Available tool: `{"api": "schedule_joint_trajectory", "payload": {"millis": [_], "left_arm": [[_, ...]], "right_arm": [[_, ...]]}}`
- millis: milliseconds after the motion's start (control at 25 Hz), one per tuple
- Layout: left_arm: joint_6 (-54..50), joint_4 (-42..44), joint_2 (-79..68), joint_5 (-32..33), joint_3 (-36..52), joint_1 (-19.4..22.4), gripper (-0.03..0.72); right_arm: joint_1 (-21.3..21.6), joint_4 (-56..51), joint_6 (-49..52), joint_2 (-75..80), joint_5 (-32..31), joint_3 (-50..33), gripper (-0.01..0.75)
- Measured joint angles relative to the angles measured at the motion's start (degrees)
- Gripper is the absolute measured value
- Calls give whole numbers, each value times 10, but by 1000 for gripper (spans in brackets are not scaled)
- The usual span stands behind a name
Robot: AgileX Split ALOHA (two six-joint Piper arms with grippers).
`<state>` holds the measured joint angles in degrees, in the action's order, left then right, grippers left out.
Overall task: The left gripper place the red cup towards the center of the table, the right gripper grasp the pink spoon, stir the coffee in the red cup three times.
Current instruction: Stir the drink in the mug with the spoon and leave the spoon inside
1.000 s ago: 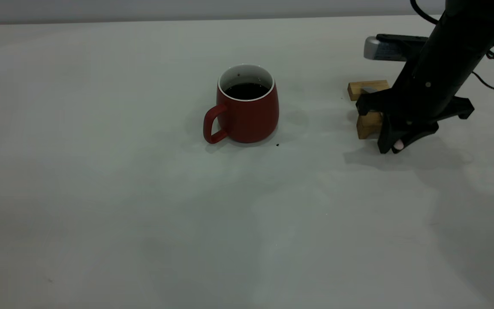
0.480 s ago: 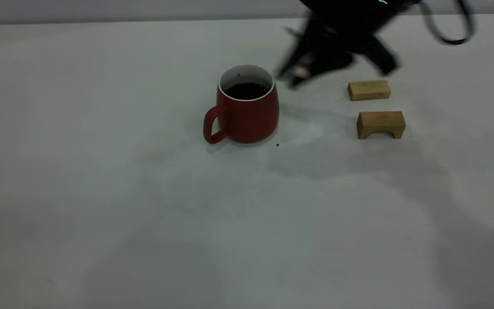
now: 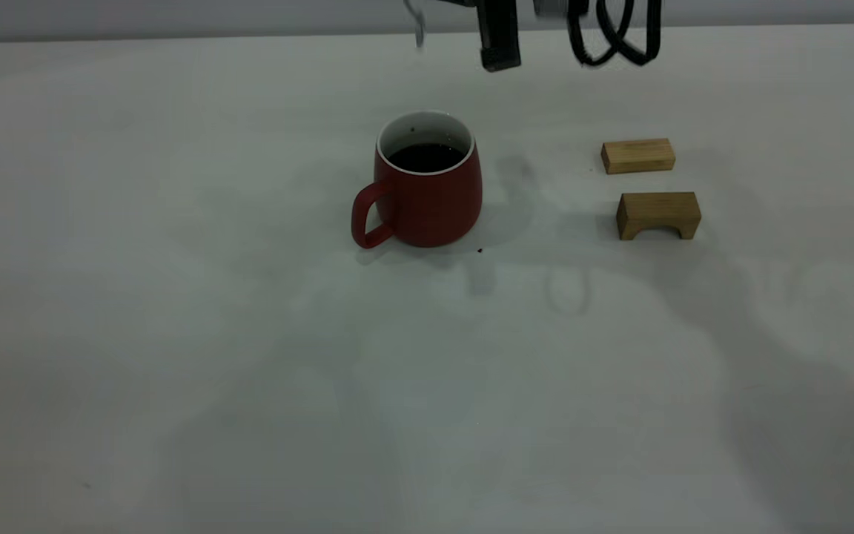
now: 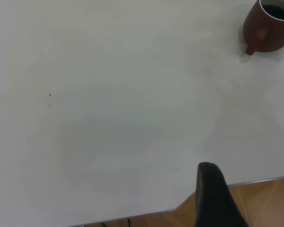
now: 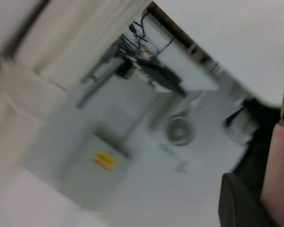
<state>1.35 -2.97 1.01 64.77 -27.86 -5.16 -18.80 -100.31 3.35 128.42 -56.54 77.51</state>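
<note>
One pincer, right (image 3: pixel 497 52), risen above red cup (image 3: pixel 427 189) | grips pink spoon (image 5: pixel 279 175)

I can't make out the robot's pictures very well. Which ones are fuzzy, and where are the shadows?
Exterior view: sharp on the squat dark-red ceramic mug and two wooden blocks, with soft grey shadows across the off-white table; the spoon's thin grey metal neck at the top edge is smeared. Left wrist view: fairly clear, evenly lit. Right wrist view: heavily blurred, the pale pink spoon handle at its edge.
</note>
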Motion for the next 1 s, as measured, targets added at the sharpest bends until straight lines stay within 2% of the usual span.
{"api": "schedule_joint_trajectory", "payload": {"millis": [160,240,600,880,1000], "left_arm": [[0,0,0,0,0,0,446],[0,0,0,0,0,0,446],[1,0,0,0,0,0,446],[1,0,0,0,0,0,446],[1,0,0,0,0,0,446]], "right_arm": [[0,-3,201,0,0,1,124],[0,-3,243,0,0,1,124],[0,-4,263,5,9,5,124],[5,-4,259,98,11,86,124],[16,-2,259,123,20,90,124]]}}
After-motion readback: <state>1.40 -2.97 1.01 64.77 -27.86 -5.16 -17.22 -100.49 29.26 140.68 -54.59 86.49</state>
